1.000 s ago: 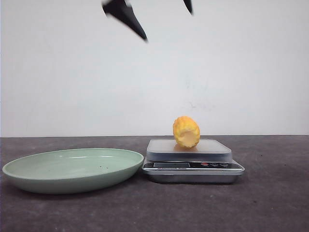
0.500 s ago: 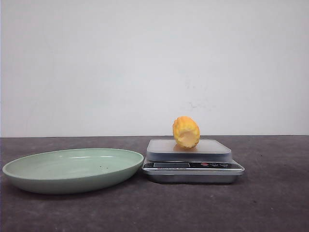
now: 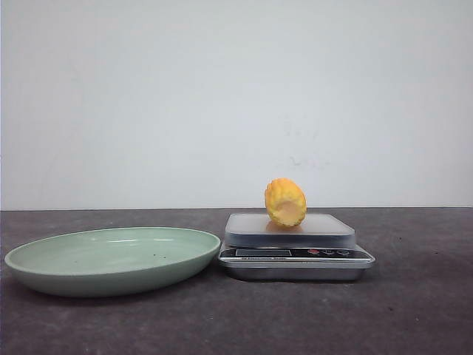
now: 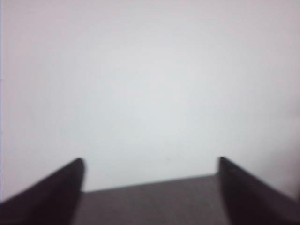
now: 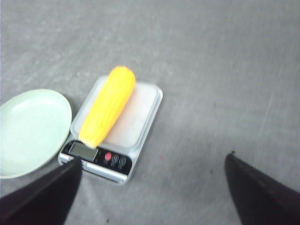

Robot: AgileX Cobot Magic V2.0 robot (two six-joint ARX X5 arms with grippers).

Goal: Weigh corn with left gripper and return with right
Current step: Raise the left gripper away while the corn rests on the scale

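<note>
The yellow-orange corn [image 3: 285, 202] lies on the platform of the silver kitchen scale [image 3: 295, 255], its pale cut end facing the front view. In the right wrist view the corn [image 5: 108, 106] lies lengthwise across the scale [image 5: 140, 126]. The pale green plate [image 3: 111, 259] sits left of the scale and is empty; it also shows in the right wrist view [image 5: 28, 131]. My right gripper [image 5: 152, 161] is open and empty, high above the table beside the scale. My left gripper [image 4: 151, 161] is open and empty, facing the white wall. Neither gripper shows in the front view.
The dark grey table [image 3: 414, 310] carries only the plate and scale. The white wall [image 3: 236, 103] stands behind the table.
Earlier dark fingertips showed at the top of the front view. They have risen out of that view. The corn, scale and plate have not moved.
</note>
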